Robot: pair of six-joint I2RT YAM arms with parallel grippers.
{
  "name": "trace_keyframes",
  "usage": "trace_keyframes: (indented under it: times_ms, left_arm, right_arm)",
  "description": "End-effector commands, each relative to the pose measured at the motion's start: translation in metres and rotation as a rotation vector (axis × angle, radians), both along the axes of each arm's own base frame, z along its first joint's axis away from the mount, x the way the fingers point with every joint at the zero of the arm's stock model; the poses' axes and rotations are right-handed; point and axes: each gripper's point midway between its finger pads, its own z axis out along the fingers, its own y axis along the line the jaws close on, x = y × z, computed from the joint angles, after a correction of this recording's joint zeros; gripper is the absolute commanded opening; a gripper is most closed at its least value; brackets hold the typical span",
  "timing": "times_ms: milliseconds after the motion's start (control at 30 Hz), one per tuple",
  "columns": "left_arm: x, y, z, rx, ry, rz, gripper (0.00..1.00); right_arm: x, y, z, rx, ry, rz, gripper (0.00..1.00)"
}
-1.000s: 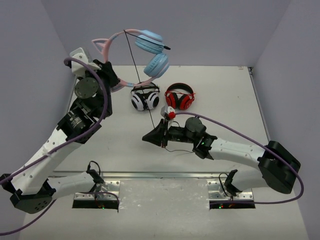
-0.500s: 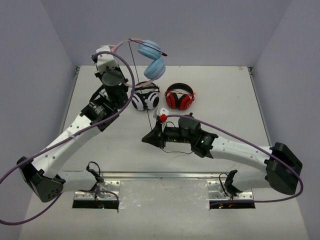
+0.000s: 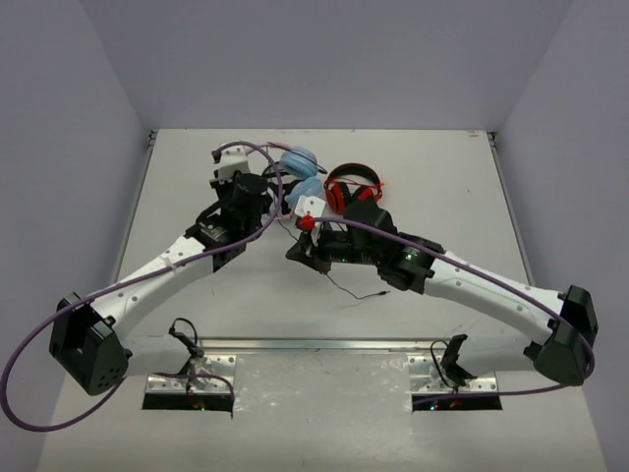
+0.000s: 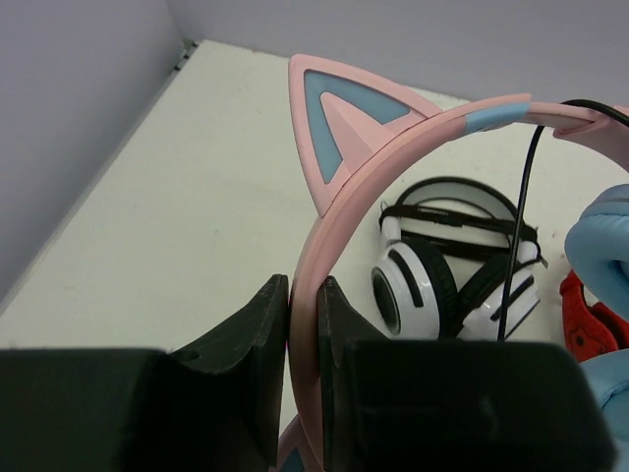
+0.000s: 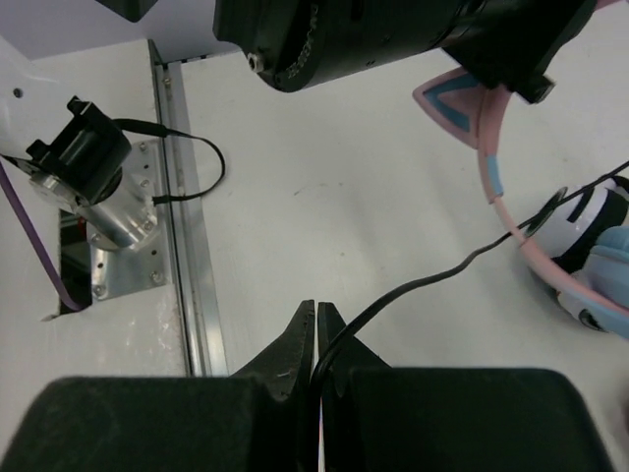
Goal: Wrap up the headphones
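Observation:
The headphones have a pink headband [image 4: 393, 147] with a cat ear [image 4: 339, 118] and light blue ear cups [image 3: 298, 162]. My left gripper [image 4: 305, 285] is shut on the headband and holds it well above the table's back middle, seen in the top view [image 3: 267, 197]. The thin black cable [image 5: 423, 280] runs from the headband into my right gripper [image 5: 315, 310], which is shut on it. In the top view the right gripper [image 3: 292, 254] sits just in front of the headphones, and the cable's loose end [image 3: 376, 292] lies on the table.
White-and-black headphones [image 4: 432, 275] and red-and-black headphones [image 3: 354, 189] lie just behind and right of the pink pair. The left arm's wrist [image 5: 373, 34] hangs close to the right gripper. A metal rail and base mount [image 5: 93, 177] line the near edge.
My left arm has brought the headphones down from high at the back left to a lower spot near the table's middle. My right gripper moved back toward them and the cable went slack.

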Motion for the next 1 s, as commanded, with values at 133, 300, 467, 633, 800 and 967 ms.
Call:
trace_keyframes:
  times_ms: [133,300,467,633,800,967]
  left_arm:
    - [-0.018,-0.025,0.002,-0.191,-0.094,-0.117,0.0]
    - [-0.041,-0.05,-0.013,-0.119,-0.035,-0.21,0.0]
    - [-0.064,-0.06,-0.026,-0.122,0.032,-0.3,0.0]
    - [-0.087,-0.067,-0.025,-0.124,0.155,-0.412,0.0]
    - [-0.107,-0.057,-0.014,-0.07,0.23,-0.457,0.0]
    - [-0.114,-0.051,-0.022,0.046,0.285,-0.519,0.0]
  right_arm:
    - [0.02,-0.031,0.051,-0.071,-0.24,-0.058,0.01]
    - [0.045,-0.045,0.061,-0.19,-0.32,-0.116,0.01]
    - [0.064,-0.052,0.053,-0.298,-0.383,-0.159,0.01]
    - [0.088,-0.069,0.063,-0.299,-0.453,-0.288,0.01]
    - [0.11,-0.09,0.074,-0.299,-0.486,-0.405,0.04]
    - [0.126,-0.107,0.083,-0.267,-0.45,-0.466,0.01]
